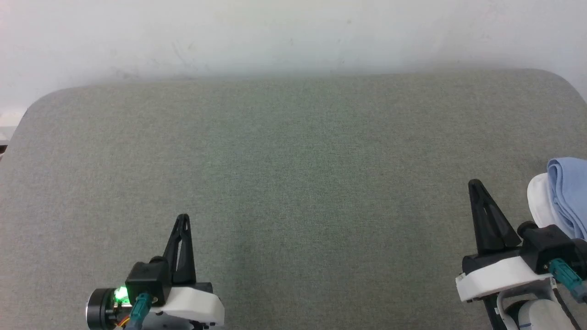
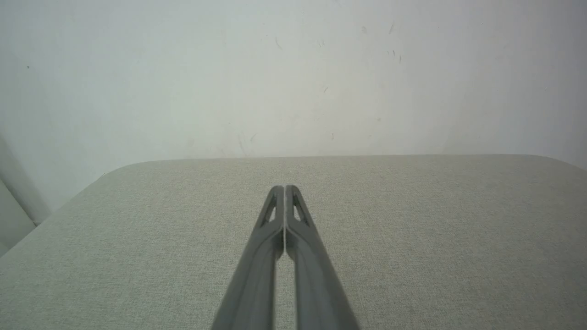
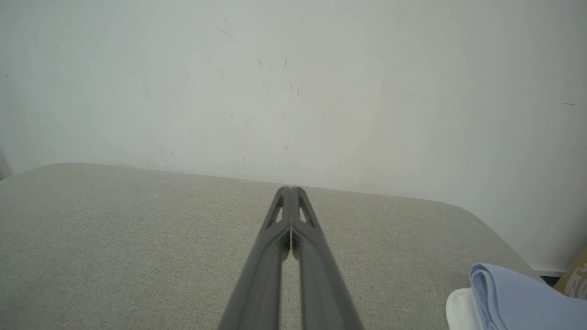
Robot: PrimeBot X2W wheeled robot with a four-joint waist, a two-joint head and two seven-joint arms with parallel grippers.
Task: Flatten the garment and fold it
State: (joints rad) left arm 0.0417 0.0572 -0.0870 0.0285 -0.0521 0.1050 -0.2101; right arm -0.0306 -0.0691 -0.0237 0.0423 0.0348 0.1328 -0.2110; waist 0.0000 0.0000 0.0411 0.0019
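**Both grippers shut and empty; T-shirt bunched at the right edge**

Head view: I see the left gripper (image 1: pixel 182 219) low on the left and the right gripper (image 1: pixel 475 184) low on the right. Each has its two dark fingers pressed together on nothing, above the grey fabric-covered table (image 1: pixel 293 174). The light blue T-shirt (image 1: pixel 568 197) lies in a folded bunch at the table's right edge, just beside the right gripper and partly cut off by the frame. Its white panel (image 1: pixel 535 197) peeks out on the near side.

Left wrist view: the left gripper (image 2: pixel 285 189) shows fingertips meeting, with bare table beyond and a scuffed pale wall (image 2: pixel 293 68) behind it.

Right wrist view: the right gripper (image 3: pixel 290 190) is likewise closed and holds nothing. The T-shirt (image 3: pixel 518 298) sits in the lower right corner, off to the side of the fingers.

My worries from here:
- With the jaws closed I can only push the cloth, and that may shove it off the edge.
- Pinching a layered fold may lift several plies at once, so the shirt won't spread flat.
- The left arm is well apart from the shirt, so a long cross-reach risks bumping the right arm.
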